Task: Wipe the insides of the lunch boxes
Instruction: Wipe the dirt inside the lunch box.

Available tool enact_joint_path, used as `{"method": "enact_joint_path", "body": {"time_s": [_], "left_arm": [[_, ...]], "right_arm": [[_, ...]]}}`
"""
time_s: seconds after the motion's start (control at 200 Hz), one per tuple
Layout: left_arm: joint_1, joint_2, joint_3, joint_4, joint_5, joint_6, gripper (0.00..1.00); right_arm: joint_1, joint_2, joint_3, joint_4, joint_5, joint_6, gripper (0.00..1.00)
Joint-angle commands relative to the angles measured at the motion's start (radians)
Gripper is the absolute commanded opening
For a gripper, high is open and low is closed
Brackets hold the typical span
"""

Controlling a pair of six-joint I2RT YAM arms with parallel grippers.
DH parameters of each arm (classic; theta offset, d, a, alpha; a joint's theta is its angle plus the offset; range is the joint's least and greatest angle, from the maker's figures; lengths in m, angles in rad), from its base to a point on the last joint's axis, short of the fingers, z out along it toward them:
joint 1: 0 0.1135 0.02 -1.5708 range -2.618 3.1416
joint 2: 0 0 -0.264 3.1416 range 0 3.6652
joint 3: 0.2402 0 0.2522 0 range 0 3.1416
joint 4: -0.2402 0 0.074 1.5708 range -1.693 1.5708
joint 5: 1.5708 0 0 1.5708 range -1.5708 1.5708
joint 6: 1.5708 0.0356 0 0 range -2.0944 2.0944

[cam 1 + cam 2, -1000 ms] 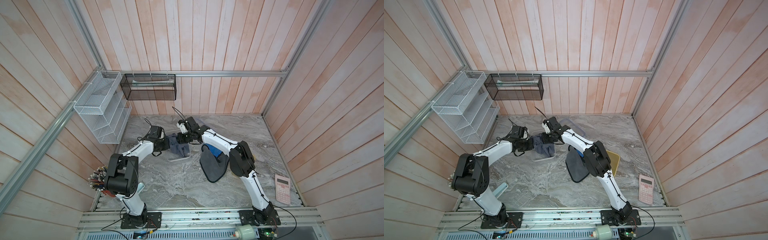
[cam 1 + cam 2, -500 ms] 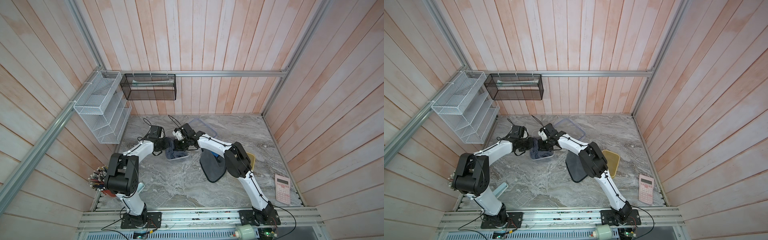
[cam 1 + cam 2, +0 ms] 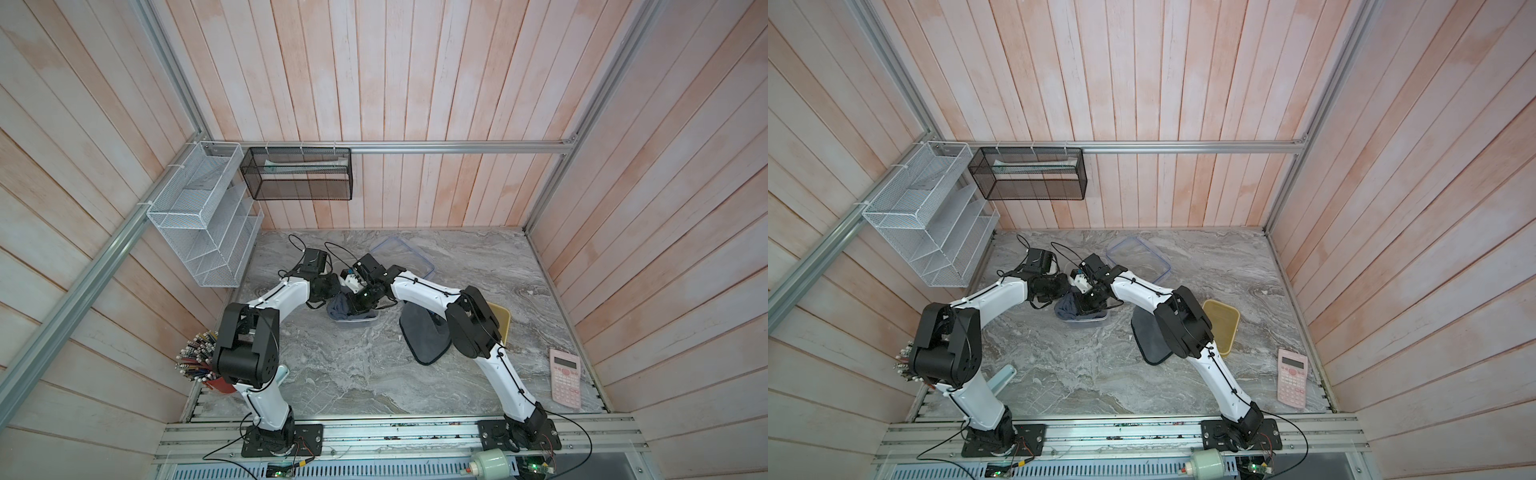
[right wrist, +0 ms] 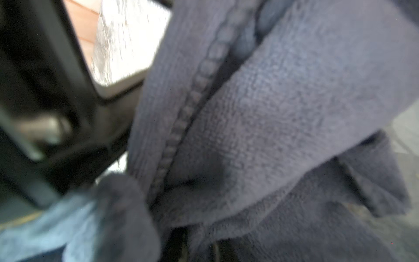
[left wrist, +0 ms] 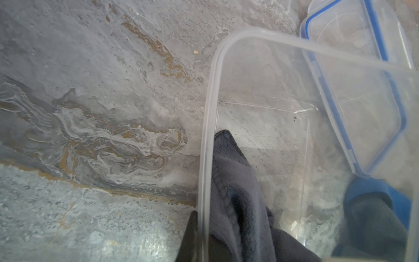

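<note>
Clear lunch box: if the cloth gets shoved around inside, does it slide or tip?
Probably light: the clear lunch box is thin see-through plastic. It would likely skate on the smooth marble tabletop when the grey cloth drags, unless braced; the left gripper seems to pinch its wall. Tipping looks unlikely given its broad flat base.

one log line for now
left gripper: shut on large clear plastic lunch box rim | right gripper: shut on dark grey cloth inside it

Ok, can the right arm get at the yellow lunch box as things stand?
Probably yes: the yellow lunch box lies open beside that arm's elbow. The right claw, gripping the cloth, would first have to leave the clear lunch box and fold back.
</note>
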Motion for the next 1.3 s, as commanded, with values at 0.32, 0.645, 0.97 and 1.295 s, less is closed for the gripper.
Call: {"method": "enact_joint_path", "body": {"time_s": [0.32, 0.645, 0.97, 1.295], "left_arm": [[0.050, -0.039, -0.025, 0.056, -0.093, 0.075, 0.00], [0.050, -0.059, -0.058, 0.043, -0.116, 0.098, 0.00], [0.045, -0.118, -0.114, 0.148, 0.068, -0.027, 0.00], [0.016, -0.135, -0.132, 0.169, 0.049, -0.071, 0.00]], "right_arm": [[0.002, 0.009, -0.026, -0.427, 0.227, -0.272, 0.00], [-0.014, 0.051, 0.083, -0.525, 0.396, -0.299, 0.00], [-0.006, 0.054, 0.080, -0.327, -0.078, -0.204, 0.00], [0.032, 0.094, 0.179, -0.245, -0.213, -0.114, 0.00]]}}
